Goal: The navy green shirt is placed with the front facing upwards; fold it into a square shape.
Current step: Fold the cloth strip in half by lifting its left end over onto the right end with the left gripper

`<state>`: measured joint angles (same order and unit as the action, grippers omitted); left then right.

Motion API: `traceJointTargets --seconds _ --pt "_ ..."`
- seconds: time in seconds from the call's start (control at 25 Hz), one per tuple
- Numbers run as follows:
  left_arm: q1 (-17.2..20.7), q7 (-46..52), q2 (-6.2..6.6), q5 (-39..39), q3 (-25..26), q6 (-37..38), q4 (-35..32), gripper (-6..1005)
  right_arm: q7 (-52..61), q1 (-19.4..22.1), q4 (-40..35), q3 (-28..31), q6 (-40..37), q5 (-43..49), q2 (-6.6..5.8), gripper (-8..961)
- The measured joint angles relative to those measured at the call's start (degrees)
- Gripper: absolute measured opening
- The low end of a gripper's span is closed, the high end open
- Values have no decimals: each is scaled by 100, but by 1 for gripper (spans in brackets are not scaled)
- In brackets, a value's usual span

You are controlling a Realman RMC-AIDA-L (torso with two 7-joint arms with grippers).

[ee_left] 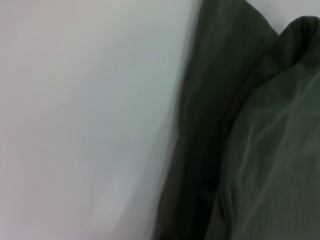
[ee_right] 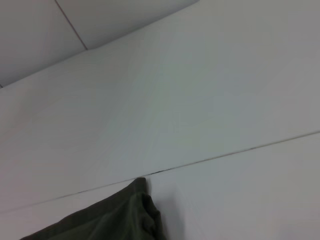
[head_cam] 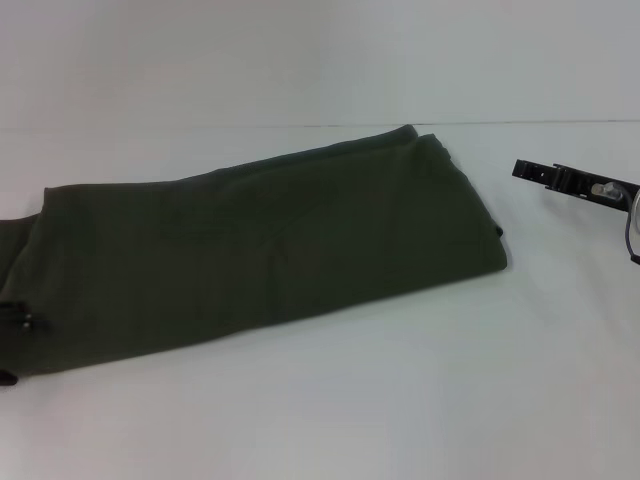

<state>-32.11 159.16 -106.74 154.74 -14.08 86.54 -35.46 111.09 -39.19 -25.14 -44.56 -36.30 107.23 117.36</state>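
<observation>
The right gripper (head_cam: 585,187) is showing in the head view as a flat black bar with squared, notched edges; a small pale grey fitting is sitting in its middle; a thin black cable is looping down beside it at the picture's edge; the rest of that arm is lying out of view. The left gripper (head_cam: 14,322) is appearing only as small black bits at the picture's border, one with a tiny pale spot; its shape is staying unclear.

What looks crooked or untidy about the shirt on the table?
The shirt lies as a long band, not a square, slanted across the table. At its far right corner the layers do not line up. The left hand is at its left end.
</observation>
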Motion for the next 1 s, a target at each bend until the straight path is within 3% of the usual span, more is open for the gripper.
traceJointTargets --seconds 0.56,1.0 --pt "-79 10 -4 -51 -21 -159 135 829 -6 17 0 0 0 0 5 772" --pt "-109 3 3 -65 10 -208 185 546 -1 17 -4 0 0 0 5 773"
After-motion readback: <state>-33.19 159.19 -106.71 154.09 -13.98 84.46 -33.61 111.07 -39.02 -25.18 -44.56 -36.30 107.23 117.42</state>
